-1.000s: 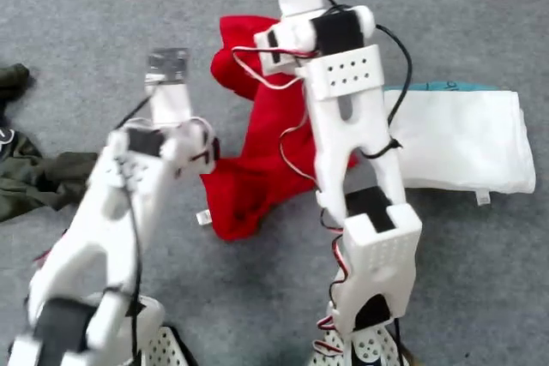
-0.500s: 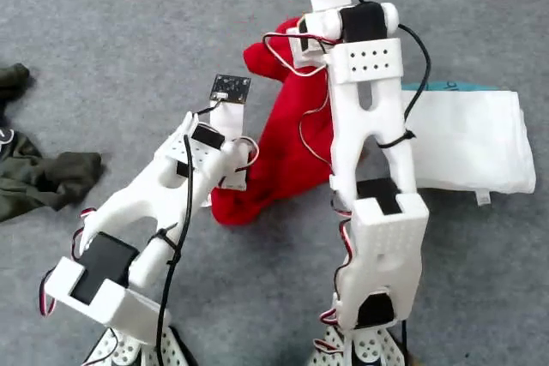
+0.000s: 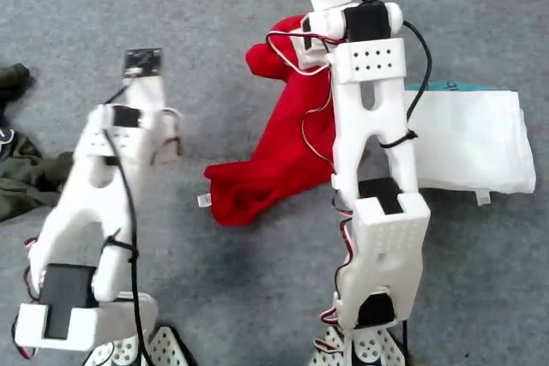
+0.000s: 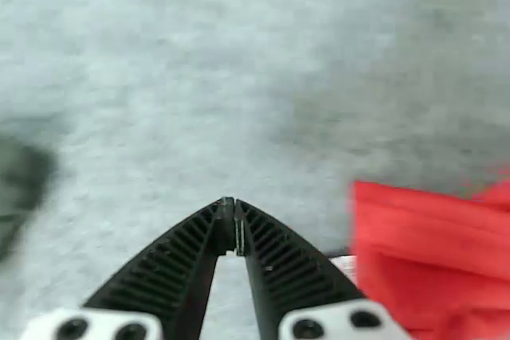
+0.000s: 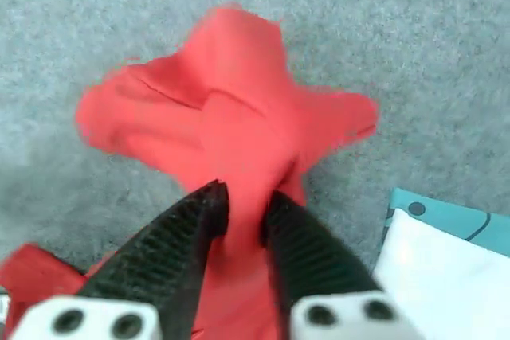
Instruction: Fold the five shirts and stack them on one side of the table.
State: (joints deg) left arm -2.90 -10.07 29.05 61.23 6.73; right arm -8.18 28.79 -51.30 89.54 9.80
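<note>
In the high view, the red shirt [image 3: 274,160] lay mid-frame, its long axis running from lower left to upper right. A folded white shirt [image 3: 463,139] sat at right, and bare tabletop [image 3: 480,280] spread across the lower right. In the left wrist view, the left arm's jaws were closed and empty over the tabletop, near the red shirt. In the right wrist view, the right arm's jaws pinched the red shirt's bunched cloth.

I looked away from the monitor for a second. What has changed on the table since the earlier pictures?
The left gripper swung in to the lower corner of the red shirt, then back out to its side, shut and empty. The shirt's lower edge now lies slightly further up the table. The right gripper shifted right, still pinching the shirt's top. The folded white shirt and dark shirts stayed put.
</note>
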